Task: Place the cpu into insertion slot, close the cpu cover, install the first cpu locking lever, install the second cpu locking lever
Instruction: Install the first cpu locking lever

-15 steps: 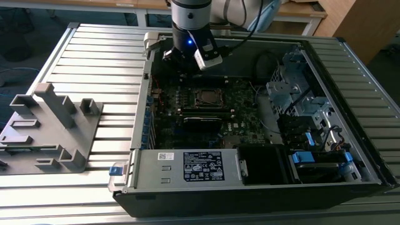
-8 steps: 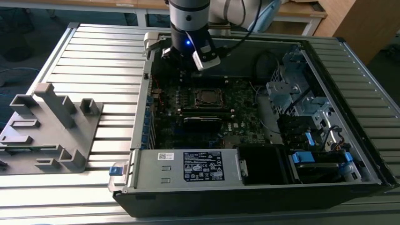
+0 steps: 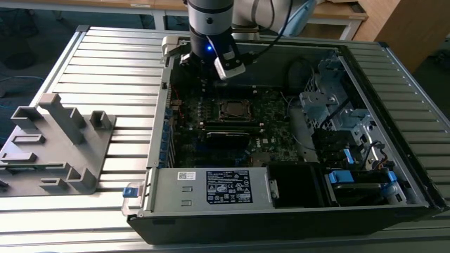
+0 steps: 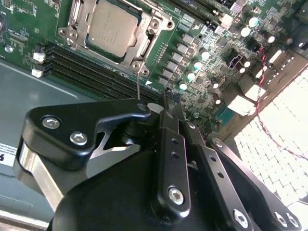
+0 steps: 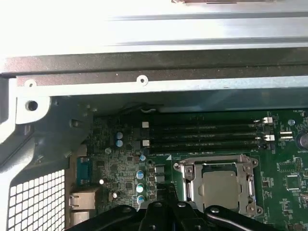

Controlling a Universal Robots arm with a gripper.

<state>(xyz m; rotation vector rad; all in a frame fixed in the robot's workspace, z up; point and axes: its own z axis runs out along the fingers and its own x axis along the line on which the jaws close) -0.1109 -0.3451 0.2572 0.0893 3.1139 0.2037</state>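
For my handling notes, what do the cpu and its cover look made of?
The cpu: likely metal-faced, dull silver-grey with a soft matte sheen. The cpu cover: apparently bare sheet metal, brighter, glinting along its edges.

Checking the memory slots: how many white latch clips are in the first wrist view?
4: two white clips at the ends of the memory slots near the blue capacitors, two at the opposite ends. Others may be hidden.

One computer case (image 3: 281,219), one grey stand (image 3: 62,150) and one robot arm (image 3: 209,21) with one tool (image 4: 167,98) are counted on one worktop (image 3: 105,63). One motherboard (image 5: 288,168), one chip (image 5: 220,185), one metal frame (image 5: 216,160) and one labelled box (image 3: 176,196) are counted. Four white clips (image 5: 145,125) are counted in the first wrist view.
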